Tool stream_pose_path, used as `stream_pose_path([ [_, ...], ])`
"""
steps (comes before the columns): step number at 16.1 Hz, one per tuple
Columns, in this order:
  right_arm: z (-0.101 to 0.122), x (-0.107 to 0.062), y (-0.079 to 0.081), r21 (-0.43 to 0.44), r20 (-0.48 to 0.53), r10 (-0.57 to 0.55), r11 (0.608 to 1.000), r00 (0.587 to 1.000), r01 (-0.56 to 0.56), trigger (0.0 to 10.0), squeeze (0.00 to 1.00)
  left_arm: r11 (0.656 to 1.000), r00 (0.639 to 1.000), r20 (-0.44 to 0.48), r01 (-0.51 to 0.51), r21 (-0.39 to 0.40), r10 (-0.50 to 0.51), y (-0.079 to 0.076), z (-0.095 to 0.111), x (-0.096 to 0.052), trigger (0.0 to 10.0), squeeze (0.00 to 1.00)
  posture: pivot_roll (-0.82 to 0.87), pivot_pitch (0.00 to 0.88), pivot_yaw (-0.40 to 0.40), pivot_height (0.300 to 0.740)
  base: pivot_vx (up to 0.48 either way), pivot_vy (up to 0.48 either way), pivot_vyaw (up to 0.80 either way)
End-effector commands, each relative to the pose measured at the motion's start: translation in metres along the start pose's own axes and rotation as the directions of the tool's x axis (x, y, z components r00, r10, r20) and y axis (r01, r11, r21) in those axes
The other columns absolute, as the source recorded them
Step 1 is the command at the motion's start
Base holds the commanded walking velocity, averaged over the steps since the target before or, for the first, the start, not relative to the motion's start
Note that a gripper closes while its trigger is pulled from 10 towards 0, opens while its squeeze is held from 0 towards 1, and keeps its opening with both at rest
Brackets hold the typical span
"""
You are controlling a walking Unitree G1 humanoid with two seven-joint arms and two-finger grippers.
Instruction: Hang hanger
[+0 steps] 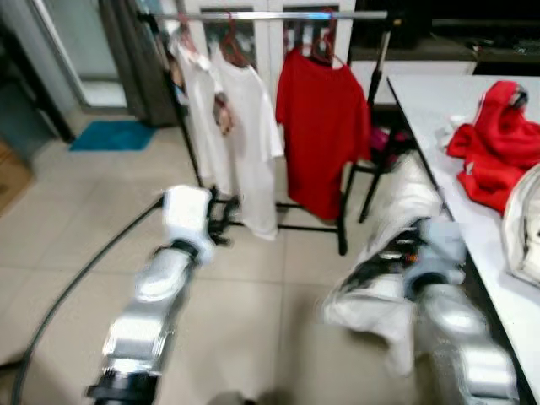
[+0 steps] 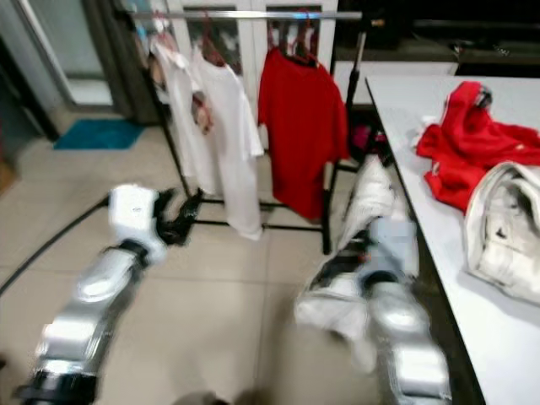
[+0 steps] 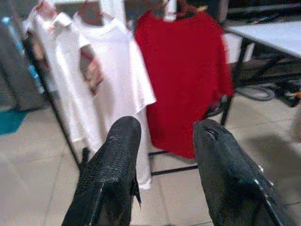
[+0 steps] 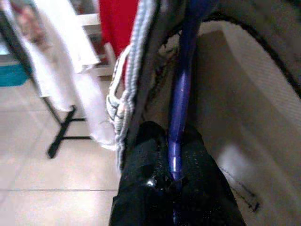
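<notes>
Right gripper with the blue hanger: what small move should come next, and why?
Probably raise the right gripper toward the rail. Its fingers are shut on the blue hanger carrying a white garment, held well below the rail, near the red shirt.

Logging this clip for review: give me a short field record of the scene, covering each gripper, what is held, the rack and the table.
right gripper: fingers shut on a blue hanger carrying a white garment, short of the rack
left gripper: fingers open, holding nothing, pointing toward the rack
clothes rack: two white shirts and a red T-shirt hanging from its rail
table: at the robot's right, with a red garment and a white garment on it
floor: beige tiles, black cable from the left gripper hanging above
</notes>
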State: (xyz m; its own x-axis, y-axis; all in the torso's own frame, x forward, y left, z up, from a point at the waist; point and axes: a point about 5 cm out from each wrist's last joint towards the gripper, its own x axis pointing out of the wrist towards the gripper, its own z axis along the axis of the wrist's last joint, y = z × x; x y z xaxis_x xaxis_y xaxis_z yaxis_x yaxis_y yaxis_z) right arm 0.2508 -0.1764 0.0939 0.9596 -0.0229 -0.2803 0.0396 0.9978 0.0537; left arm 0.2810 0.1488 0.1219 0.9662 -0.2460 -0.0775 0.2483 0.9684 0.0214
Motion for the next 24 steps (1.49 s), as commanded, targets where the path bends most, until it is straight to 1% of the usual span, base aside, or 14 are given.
stream_pose_path([
  [1,0.0146,-0.0006,-0.0056,-0.016,0.068,-0.009,1.0,0.998,0.01,10.0,0.0,1.0,1.0,0.013,0.02,0.001,-0.02,-0.0069,0.0041,0.0022,10.0,0.0,0.07,0.053,0.042,0.74,0.382,0.0,0.0],
  [9,0.015,-0.0002,-0.0061,-0.035,0.061,0.009,0.999,0.998,-0.007,10.0,0.0,0.999,0.999,0.005,0.032,0.004,-0.032,-0.0092,0.0025,0.0013,10.0,0.0,0.06,0.055,0.042,0.74,0.378,0.0,0.0],
  [12,0.0203,0.0021,-0.0088,-0.059,0.075,0.017,0.998,0.997,-0.013,10.0,0.0,0.999,0.999,0.007,0.038,0.008,-0.038,-0.0097,0.0036,0.0014,10.0,0.0,0.06,0.057,0.046,0.74,0.379,0.0,0.0],
  [17,0.0237,0.0054,-0.0101,-0.077,0.086,0.021,0.997,0.996,-0.014,10.0,0.0,0.999,0.999,0.015,0.049,0.005,-0.049,-0.0101,0.0059,0.0029,10.0,0.0,0.07,0.039,0.048,0.74,0.378,0.0,0.0],
  [24,0.0236,0.0048,-0.0096,-0.098,0.091,0.028,0.995,0.995,-0.019,10.0,0.0,0.998,0.998,0.014,0.062,0.003,-0.062,-0.013,0.0044,0.0025,10.0,0.0,0.06,0.028,0.042,0.74,0.381,0.0,0.0],
])
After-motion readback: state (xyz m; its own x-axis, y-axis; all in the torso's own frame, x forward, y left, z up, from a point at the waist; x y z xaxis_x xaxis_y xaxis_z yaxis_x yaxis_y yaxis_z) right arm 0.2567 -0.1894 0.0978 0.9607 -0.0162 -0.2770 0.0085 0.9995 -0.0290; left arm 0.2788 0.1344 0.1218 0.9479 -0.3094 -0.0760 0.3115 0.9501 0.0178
